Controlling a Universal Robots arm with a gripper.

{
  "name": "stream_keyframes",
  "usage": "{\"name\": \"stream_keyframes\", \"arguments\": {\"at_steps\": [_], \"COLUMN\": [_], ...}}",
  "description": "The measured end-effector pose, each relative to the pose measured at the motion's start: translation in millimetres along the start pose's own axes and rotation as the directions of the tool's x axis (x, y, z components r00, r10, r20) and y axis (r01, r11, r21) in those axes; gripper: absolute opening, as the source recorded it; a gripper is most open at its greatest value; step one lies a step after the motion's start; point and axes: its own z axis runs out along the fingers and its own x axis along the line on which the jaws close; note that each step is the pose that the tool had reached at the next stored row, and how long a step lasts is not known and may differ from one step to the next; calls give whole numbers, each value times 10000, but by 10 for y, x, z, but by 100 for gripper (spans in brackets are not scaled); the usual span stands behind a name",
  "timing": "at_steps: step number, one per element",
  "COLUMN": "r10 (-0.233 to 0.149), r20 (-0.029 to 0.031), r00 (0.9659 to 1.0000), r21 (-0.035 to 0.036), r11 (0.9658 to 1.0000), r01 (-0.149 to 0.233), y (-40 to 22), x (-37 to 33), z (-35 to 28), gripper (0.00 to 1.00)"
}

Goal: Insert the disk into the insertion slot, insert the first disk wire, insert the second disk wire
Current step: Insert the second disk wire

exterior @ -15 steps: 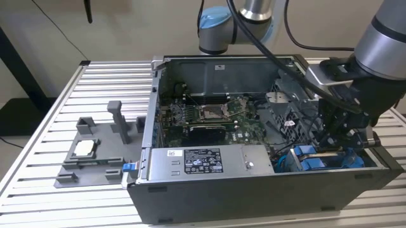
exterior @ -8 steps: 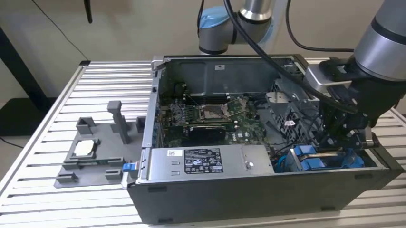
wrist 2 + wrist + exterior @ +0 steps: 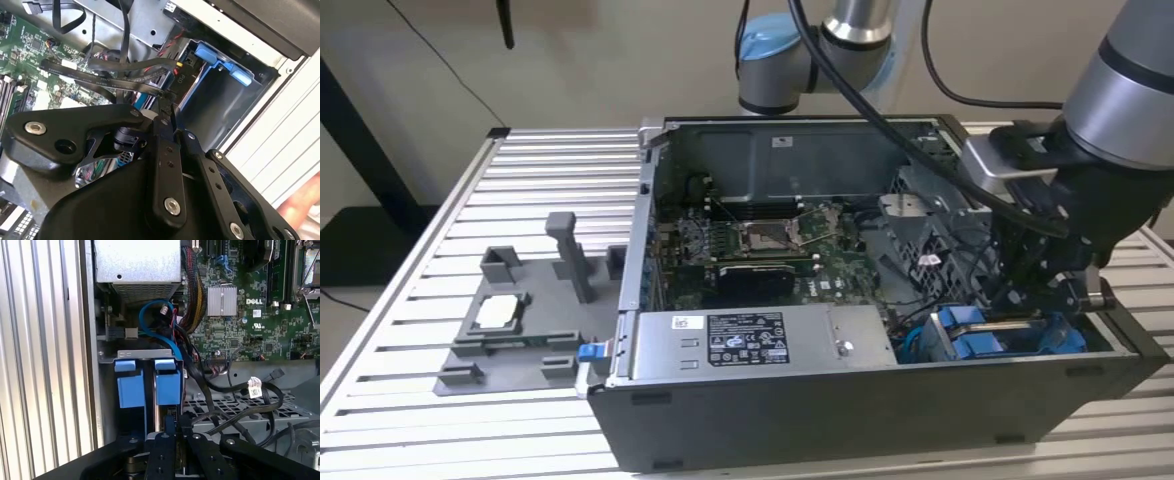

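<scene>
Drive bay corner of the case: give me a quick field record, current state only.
disk: blue frame seated in the insertion slot, at the case corner on the exterior view's right
blue frame tabs: two side by side in the first wrist view
gripper: directly over the disk, fingers close together
grip contents: cannot tell
wires: black cables loose beside the slot; blue cable looping above the tabs
motherboard: exposed, case side open
power supply: grey box along the near edge
fixture tray: on the table, exterior view's left
</scene>
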Motion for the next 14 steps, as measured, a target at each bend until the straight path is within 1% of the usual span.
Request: {"name": "stream_keyframes", "arguments": {"at_steps": [2,6,14], "r10": [17,53,99], "r20": [-2,-9,-88], "r00": [10000,10000,9999], "r21": [2,5,13], "r11": [10000,10000,10000], "r01": [-17,-53,-99], "y": [1,1,4], "x": [-12,-13,-8], "z": [1,7,50], "gripper": [15,15,15]}}
